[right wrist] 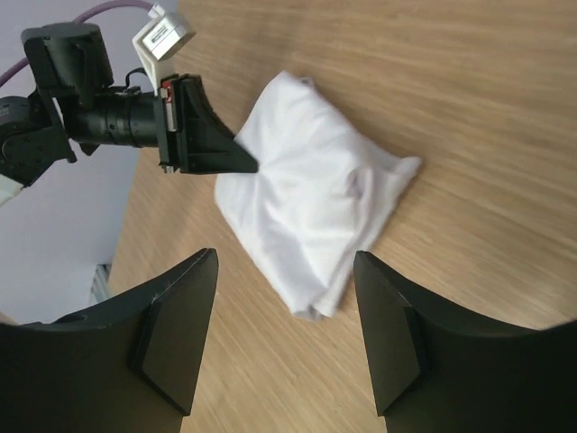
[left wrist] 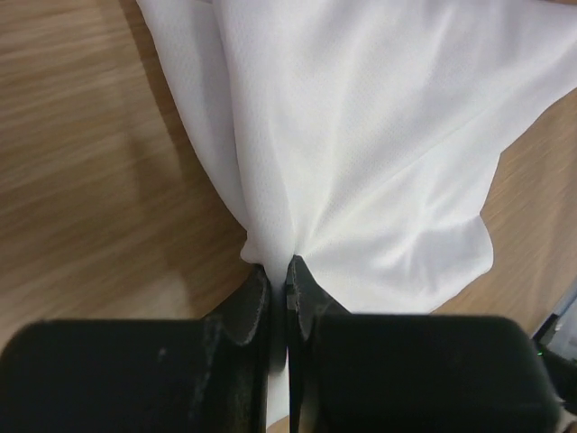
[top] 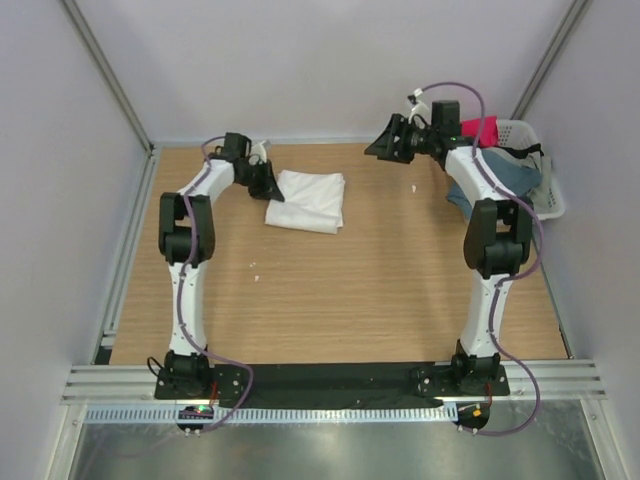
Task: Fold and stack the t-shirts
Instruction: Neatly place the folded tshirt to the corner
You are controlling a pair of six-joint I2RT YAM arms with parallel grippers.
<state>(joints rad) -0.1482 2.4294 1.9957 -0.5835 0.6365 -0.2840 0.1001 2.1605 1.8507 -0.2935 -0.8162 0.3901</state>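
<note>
A folded white t-shirt [top: 308,200] lies on the wooden table at the back left. My left gripper [top: 270,182] is shut on its left edge; in the left wrist view the cloth [left wrist: 379,135] bunches into the closed jaws of that gripper [left wrist: 279,267]. My right gripper [top: 385,143] is open and empty, held above the table at the back right. Its wrist view shows the white shirt [right wrist: 311,203] far ahead between its spread fingers [right wrist: 185,316], with the left gripper [right wrist: 203,135] pinching it. A slate blue shirt [top: 510,172] and a red-pink one [top: 478,128] lie in the basket.
A white slotted basket [top: 548,185] stands at the back right corner, behind my right arm. Small white specks [top: 255,268] lie on the wooden table [top: 380,290]. Grey walls close in the table on three sides.
</note>
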